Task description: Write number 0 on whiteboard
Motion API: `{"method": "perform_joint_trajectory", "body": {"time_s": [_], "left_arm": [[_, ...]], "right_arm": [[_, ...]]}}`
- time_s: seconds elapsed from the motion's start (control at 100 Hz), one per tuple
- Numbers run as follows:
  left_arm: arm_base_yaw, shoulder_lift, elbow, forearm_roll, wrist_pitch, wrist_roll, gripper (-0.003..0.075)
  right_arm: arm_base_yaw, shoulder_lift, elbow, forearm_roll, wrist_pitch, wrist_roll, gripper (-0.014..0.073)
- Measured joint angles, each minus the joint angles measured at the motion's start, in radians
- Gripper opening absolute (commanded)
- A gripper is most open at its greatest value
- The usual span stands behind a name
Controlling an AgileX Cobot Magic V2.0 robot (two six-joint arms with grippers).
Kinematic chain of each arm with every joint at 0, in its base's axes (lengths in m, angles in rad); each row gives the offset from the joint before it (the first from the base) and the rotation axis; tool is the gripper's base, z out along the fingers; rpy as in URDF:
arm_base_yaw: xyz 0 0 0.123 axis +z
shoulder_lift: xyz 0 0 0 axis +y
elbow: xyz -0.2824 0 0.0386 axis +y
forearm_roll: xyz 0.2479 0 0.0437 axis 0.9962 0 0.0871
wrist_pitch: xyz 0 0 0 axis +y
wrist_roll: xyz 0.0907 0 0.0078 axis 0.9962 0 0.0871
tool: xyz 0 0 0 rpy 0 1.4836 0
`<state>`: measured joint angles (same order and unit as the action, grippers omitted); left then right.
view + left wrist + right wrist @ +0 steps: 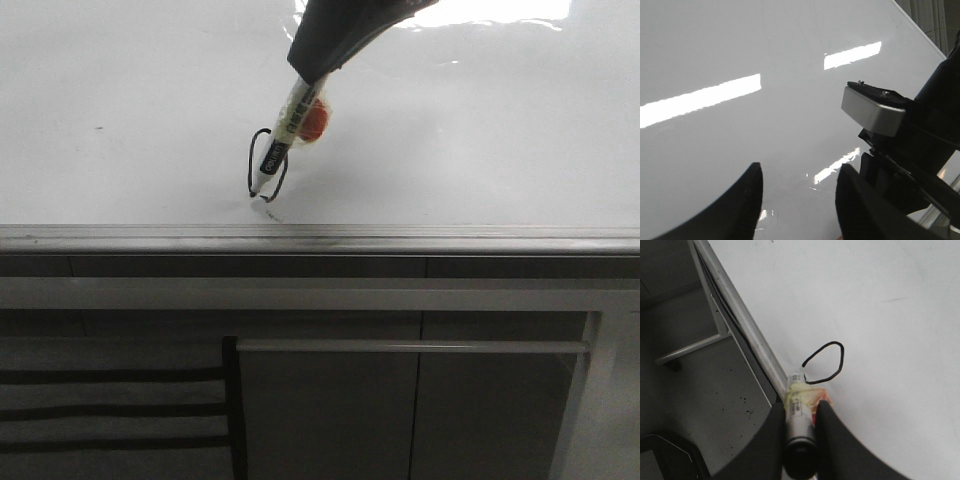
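The whiteboard (450, 130) is glossy white, with a grey edge strip (320, 238) along its near side. A thin black number 0 (250, 160) stands on it just behind the strip; in the right wrist view the number 0 (842, 360) shows a gap beside the marker tip. My right gripper (312, 78) (800, 407) is shut on a white marker (295, 120) (799, 401) wrapped in yellowish tape with an orange piece. The marker tip rests at the oval's lower left. My left gripper (800, 187) is open and empty over bare whiteboard (740, 50).
Grey cabinet panels (330, 400) and dark slats (110, 410) lie below the board's edge. A faint smudge (270, 215) sits just below the oval. The right arm's grey and black wrist (875, 110) is close beside my left gripper.
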<state>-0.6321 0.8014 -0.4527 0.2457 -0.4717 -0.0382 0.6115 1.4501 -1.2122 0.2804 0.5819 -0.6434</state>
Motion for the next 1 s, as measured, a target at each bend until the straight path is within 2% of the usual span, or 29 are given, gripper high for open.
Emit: {"method": "perform_joint_trajectory", "body": {"time_s": [0.3, 0.46, 0.61, 0.79, 1.0], "left_arm": [[0.0, 0.0, 0.0, 0.043, 0.027, -0.014, 0.0302], [-0.011, 0.0, 0.0, 0.218, 0.083, -0.146, 0.0302], [-0.087, 0.012, 0.0, 0.38, 0.134, -0.258, 0.0303], [-0.167, 0.075, 0.0, 0.388, 0.209, -0.283, 0.0303], [-0.19, 0.181, 0.0, 0.376, 0.218, -0.288, 0.0303]], "right_arm": [[0.0, -0.124, -0.002, 0.0, 0.169, -0.001, -0.0074], [0.0, -0.16, -0.002, -0.002, 0.257, -0.002, -0.0074], [0.002, -0.169, -0.002, -0.002, 0.31, -0.002, -0.0074], [0.04, -0.169, -0.002, -0.004, 0.326, -0.005, -0.0074], [0.101, -0.169, -0.002, -0.008, 0.328, -0.017, -0.0074]]}}
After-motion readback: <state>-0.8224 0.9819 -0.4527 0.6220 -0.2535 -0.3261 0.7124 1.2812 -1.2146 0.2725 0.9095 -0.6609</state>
